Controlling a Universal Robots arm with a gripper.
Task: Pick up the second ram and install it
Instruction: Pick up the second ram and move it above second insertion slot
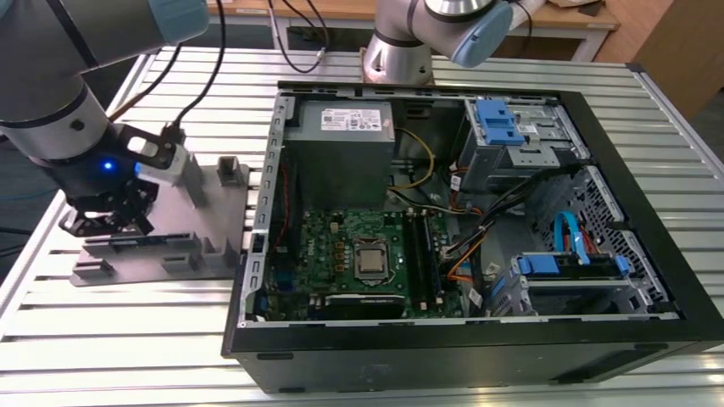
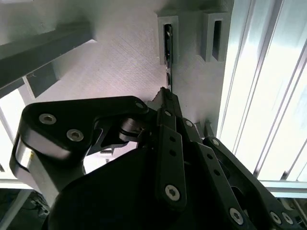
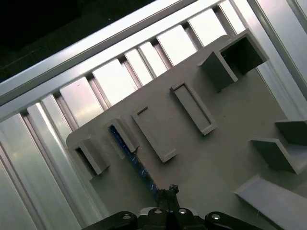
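Pinches the second ram [image 3: 136, 162] in clamped gripper [image 2: 164, 96], on edge in grey tray [image 1: 186, 225] slots, beside the open computer case [image 1: 453, 343].

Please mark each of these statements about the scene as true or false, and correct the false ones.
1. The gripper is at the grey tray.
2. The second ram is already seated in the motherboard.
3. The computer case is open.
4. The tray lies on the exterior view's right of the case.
1. True. The gripper is down at the grey tray.
2. False. The second ram stands on edge in the grey tray, with the gripper closed on its end, as both wrist views show.
3. True. The computer case lies open, and its motherboard is in plain sight.
4. False. The tray lies on the exterior view's left of the case.
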